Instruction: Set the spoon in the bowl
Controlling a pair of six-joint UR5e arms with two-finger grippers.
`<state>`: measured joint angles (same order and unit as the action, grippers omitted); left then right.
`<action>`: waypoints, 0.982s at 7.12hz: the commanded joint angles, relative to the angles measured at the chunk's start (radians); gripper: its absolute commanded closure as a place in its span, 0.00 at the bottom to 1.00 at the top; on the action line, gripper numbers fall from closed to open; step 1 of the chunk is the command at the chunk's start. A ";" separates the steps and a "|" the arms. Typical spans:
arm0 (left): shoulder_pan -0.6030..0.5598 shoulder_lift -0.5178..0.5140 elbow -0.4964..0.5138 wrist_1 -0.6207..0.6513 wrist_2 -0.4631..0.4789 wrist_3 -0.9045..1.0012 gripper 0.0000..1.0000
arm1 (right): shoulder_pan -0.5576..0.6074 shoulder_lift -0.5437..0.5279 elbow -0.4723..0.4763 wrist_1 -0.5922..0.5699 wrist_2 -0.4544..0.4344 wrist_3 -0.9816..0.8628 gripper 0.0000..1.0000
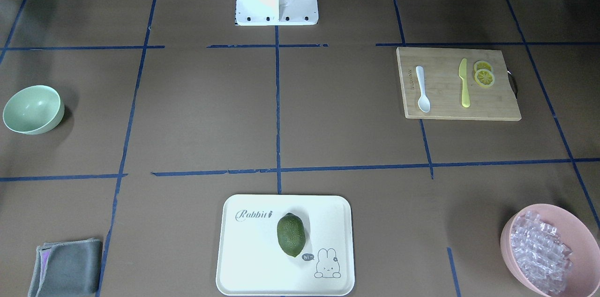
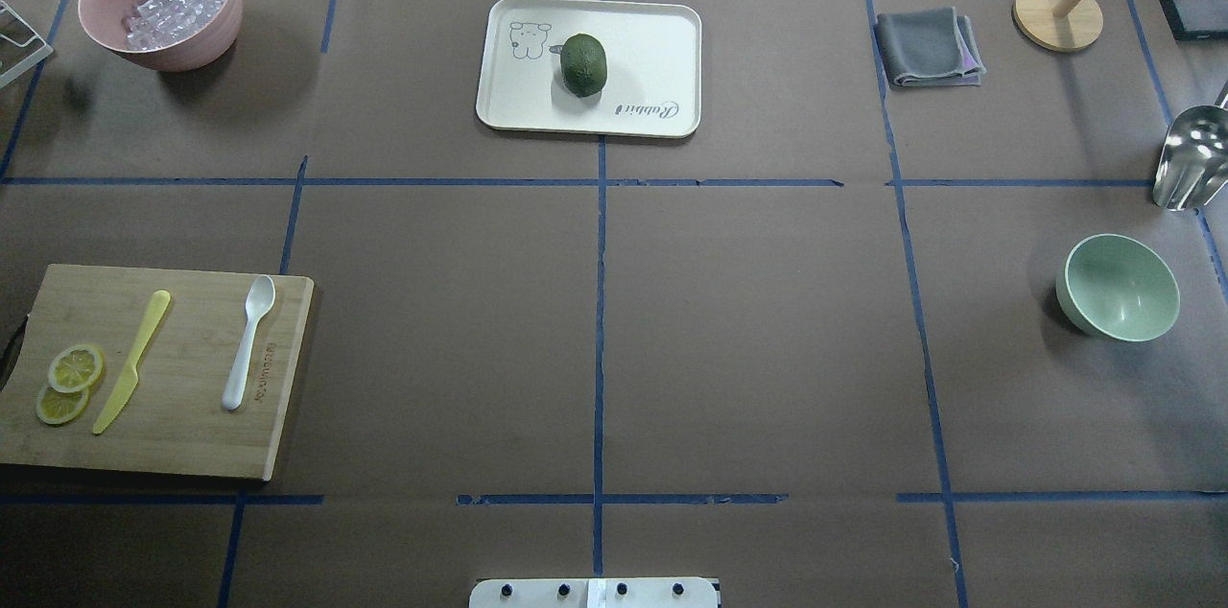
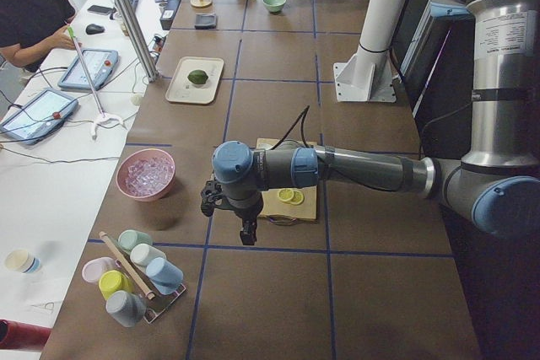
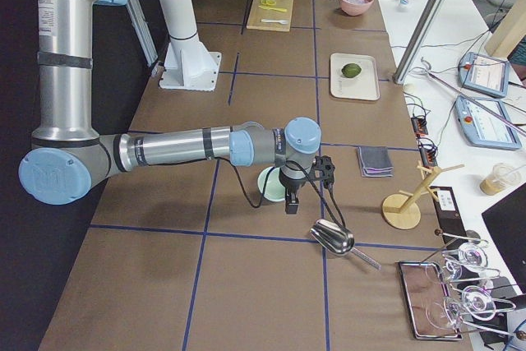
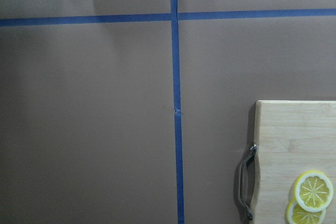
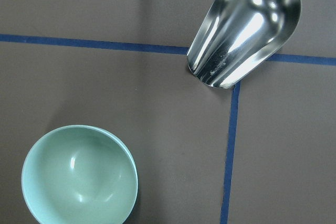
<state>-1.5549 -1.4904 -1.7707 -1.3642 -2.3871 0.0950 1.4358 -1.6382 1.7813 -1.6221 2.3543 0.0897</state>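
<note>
Starting with the task's things, we find the spoon (image 2: 247, 342) lying flat on the cutting board (image 2: 182, 455) at the table's left. Its scoop points to the far side and its slim handle points toward the robot, so we judge the handle the easier end to pinch. The bowl (image 2: 1121, 290) stands upright and empty at the table's right, well apart from the spoon. We think this calls for a long carry or a hand-over between arms.

The left gripper (image 3: 247, 232) hangs above the table just beyond the board's left end. Its wrist view shows only the board's metal handle and the lemon slices (image 5: 310, 200), not the spoon, so we judge it must shift right first. The right gripper (image 4: 290, 201) hangs near the bowl. Both pincers' fingers are apart.

A yellow knife (image 2: 134, 361) lies on the board left of the spoon, roughly parallel and not touching it. We would guard against nudging it during the pick. A metal scoop (image 2: 1190, 157) lies near the bowl on its far right, close enough to mind on the approach.

Along the far side sit a pink bowl (image 2: 182, 42) of clear chunks, a tray (image 2: 652, 42) bearing a green fruit (image 2: 583, 64), a folded grey cloth (image 2: 926, 47) and a wooden stand (image 2: 1057, 13). None of them sits between spoon and bowl.
</note>
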 commanded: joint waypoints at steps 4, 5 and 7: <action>-0.001 0.010 -0.027 0.004 0.003 0.000 0.00 | 0.000 0.009 0.001 -0.001 -0.001 0.002 0.00; -0.001 0.009 -0.027 0.004 0.005 0.000 0.00 | 0.000 0.009 0.001 -0.001 0.000 0.002 0.00; -0.001 0.010 -0.027 0.001 0.006 0.000 0.00 | 0.000 0.008 -0.008 0.001 0.000 -0.001 0.00</action>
<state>-1.5554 -1.4807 -1.7973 -1.3613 -2.3809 0.0951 1.4358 -1.6295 1.7809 -1.6227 2.3545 0.0906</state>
